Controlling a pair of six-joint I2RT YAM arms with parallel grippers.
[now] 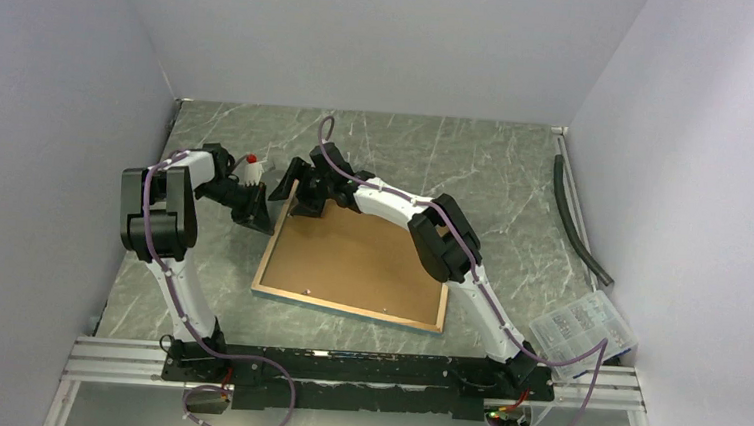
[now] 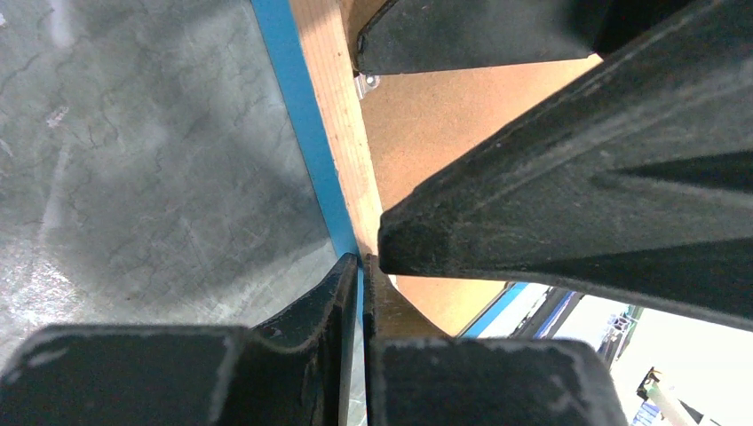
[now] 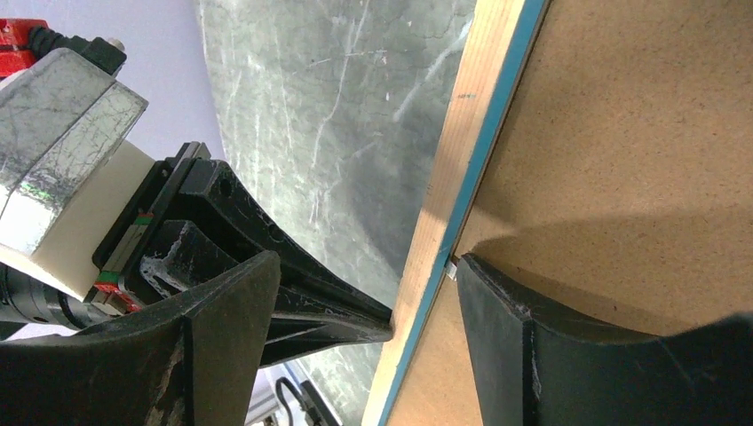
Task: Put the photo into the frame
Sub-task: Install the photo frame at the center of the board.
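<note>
The frame (image 1: 346, 311) lies face down on the table, its pale wood rim and blue edge (image 2: 306, 151) around the brown backing board (image 1: 360, 257). My left gripper (image 1: 258, 210) is shut on nothing at the frame's far left edge, its tips against the outer side of the rim. My right gripper (image 1: 304, 200) stands open over the same corner. In the right wrist view the right gripper (image 3: 364, 266) straddles the rim (image 3: 444, 195), one finger (image 3: 533, 346) resting on the backing board beside a small metal tab (image 3: 451, 269). The photo is hidden.
A clear plastic box of small parts (image 1: 585, 333) sits at the front right. A black hose (image 1: 578, 217) runs along the right wall. Pale walls enclose the marbled table (image 1: 516, 173) on three sides.
</note>
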